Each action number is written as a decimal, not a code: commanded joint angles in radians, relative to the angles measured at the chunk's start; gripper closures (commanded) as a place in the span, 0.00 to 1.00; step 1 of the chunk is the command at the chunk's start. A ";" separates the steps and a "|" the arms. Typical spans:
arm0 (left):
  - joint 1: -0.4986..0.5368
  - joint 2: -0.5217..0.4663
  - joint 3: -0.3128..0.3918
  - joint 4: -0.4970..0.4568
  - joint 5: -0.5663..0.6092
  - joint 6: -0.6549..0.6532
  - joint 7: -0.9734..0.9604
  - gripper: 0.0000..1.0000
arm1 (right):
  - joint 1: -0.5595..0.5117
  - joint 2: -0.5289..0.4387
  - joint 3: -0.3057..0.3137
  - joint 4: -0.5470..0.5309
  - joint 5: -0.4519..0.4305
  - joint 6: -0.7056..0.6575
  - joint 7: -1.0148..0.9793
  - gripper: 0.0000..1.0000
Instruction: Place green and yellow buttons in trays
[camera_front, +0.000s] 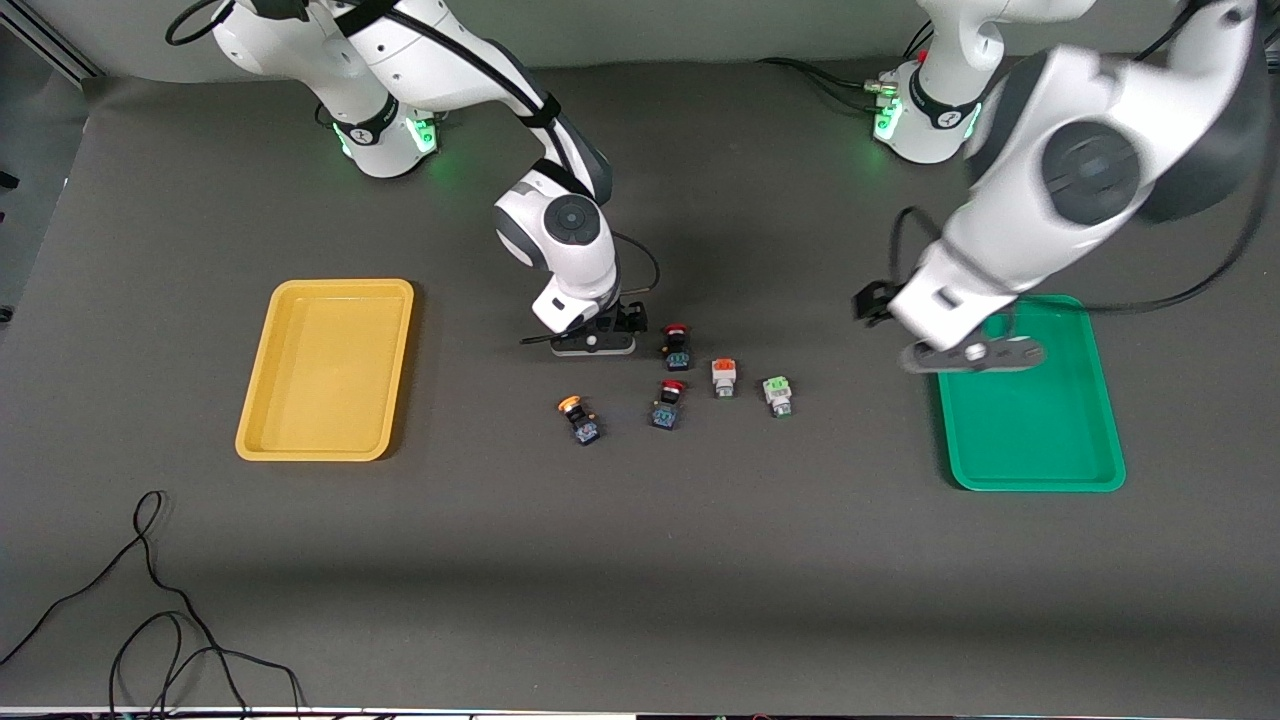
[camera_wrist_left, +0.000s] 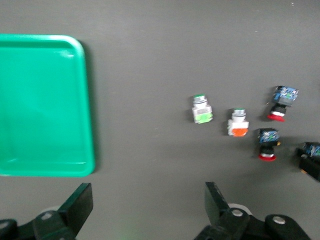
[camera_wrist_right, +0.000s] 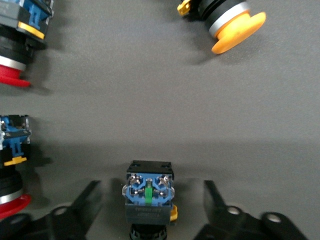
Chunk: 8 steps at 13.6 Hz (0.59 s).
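My right gripper (camera_front: 597, 345) is low on the table in the middle, open, its fingers (camera_wrist_right: 82, 202) on either side of a black button with a blue terminal block (camera_wrist_right: 148, 192); gaps show on both sides and its cap is hidden. A yellow-capped button (camera_front: 578, 415) (camera_wrist_right: 227, 24) lies nearer the front camera. The green-capped white button (camera_front: 778, 395) (camera_wrist_left: 201, 110) lies toward the green tray (camera_front: 1040, 440) (camera_wrist_left: 45, 105). My left gripper (camera_front: 970, 357) (camera_wrist_left: 147, 205) hangs open and holds nothing, above that tray's edge on the buttons' side. The yellow tray (camera_front: 325, 370) lies toward the right arm's end.
Two red-capped black buttons (camera_front: 677, 345) (camera_front: 668, 403) and an orange-capped white one (camera_front: 723, 377) lie among the task's buttons, close to the right gripper. Loose black cables (camera_front: 150, 600) trail on the table near the front camera, at the right arm's end.
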 joint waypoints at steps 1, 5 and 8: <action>-0.074 0.094 0.011 -0.010 0.008 0.117 -0.103 0.00 | 0.012 -0.005 -0.009 0.009 -0.022 0.004 0.008 0.82; -0.099 0.250 0.010 -0.027 0.011 0.218 -0.156 0.00 | 0.004 -0.061 -0.009 0.015 -0.020 -0.057 -0.005 0.84; -0.121 0.303 0.011 -0.099 0.011 0.356 -0.159 0.00 | -0.008 -0.185 -0.015 0.053 -0.008 -0.259 -0.013 0.84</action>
